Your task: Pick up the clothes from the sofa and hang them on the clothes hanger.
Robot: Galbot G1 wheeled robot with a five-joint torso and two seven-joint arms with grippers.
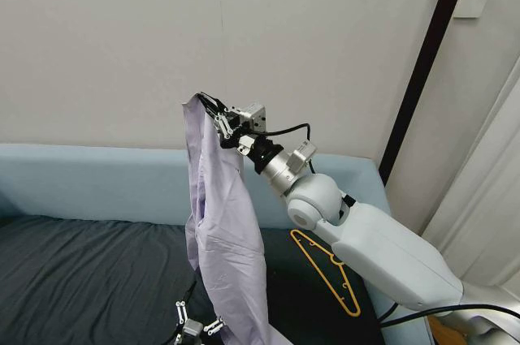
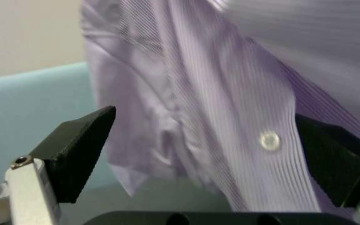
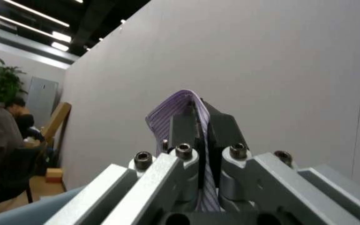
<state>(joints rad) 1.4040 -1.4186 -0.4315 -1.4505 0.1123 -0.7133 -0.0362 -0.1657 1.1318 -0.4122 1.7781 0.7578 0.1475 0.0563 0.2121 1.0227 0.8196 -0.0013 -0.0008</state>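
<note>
Right gripper (image 1: pixel 208 107) holds the lavender shirt (image 1: pixel 229 231) up above the sofa (image 1: pixel 89 181).

The right arm reaches up and over from the sofa's right end. Its jaws are pinched tight on a fold at the shirt's top edge – the right wrist view shows striped cloth squeezed between the two fingers. The shirt hangs straight down from that grip, in front of the pale blue backrest and over the dark seat cushion. The left gripper (image 2: pixel 204 117) sits low by the front edge of the seat, jaws spread wide and gripping nothing. The buttoned front of the shirt is right before them – whether it touches them I cannot tell. A yellow hanger (image 1: pixel 328 267) lies flat on the seat near the right end, under the right arm.
</note>
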